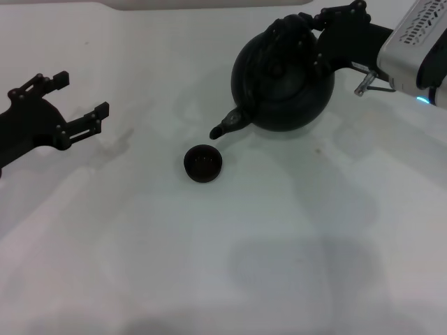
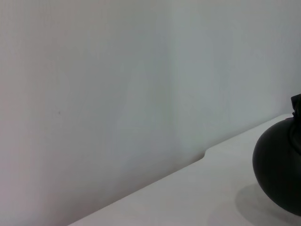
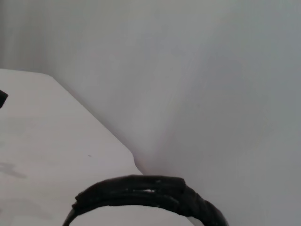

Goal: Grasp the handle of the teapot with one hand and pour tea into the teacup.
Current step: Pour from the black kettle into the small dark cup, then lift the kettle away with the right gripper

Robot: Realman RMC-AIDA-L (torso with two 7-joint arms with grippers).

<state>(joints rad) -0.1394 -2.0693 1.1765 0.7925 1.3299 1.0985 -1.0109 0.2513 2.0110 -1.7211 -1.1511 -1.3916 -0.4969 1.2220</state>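
On the white table (image 1: pixel 314 230), my right gripper (image 1: pixel 307 31) has its fingers closed around the handle (image 1: pixel 283 35) of the teapot (image 1: pixel 283 80), tipped with its spout just above and beside the teacup (image 1: pixel 203 162). Grasp made; pouring looks underway or imminent. My left gripper (image 1: pixel 80 98) waits spread and empty, well apart.
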